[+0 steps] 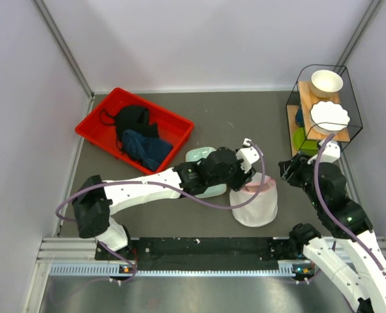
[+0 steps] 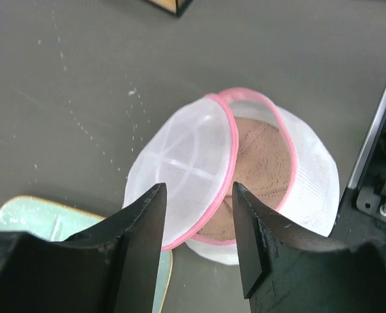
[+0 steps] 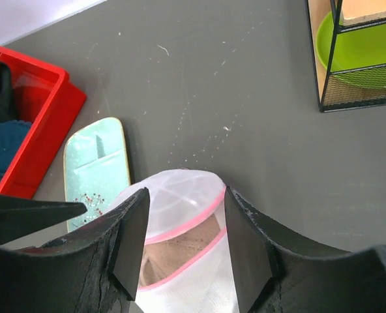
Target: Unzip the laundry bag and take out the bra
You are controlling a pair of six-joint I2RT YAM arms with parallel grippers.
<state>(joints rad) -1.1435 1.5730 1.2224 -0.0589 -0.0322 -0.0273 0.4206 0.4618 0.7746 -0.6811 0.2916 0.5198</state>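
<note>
The laundry bag (image 1: 255,203) stands on the grey table, a white mesh drum with pink trim. Its zipper is undone and the lid flap (image 2: 190,166) is tipped up. The bra (image 2: 261,166) shows inside as peach-brown padded fabric, also seen in the right wrist view (image 3: 180,244). My left gripper (image 1: 244,177) hovers over the bag's left top, open (image 2: 198,190), with the flap's pink edge below the gap between its fingers. My right gripper (image 1: 286,171) is open just right of the bag, and the bag (image 3: 180,195) shows between its fingers.
A mint green tray (image 1: 199,155) lies left of the bag, partly under my left arm. A red bin (image 1: 92,127) at the back left holds a black garment (image 1: 133,120) and a dark blue cloth (image 1: 147,149). A wire rack (image 1: 349,98) with bowls stands at the back right.
</note>
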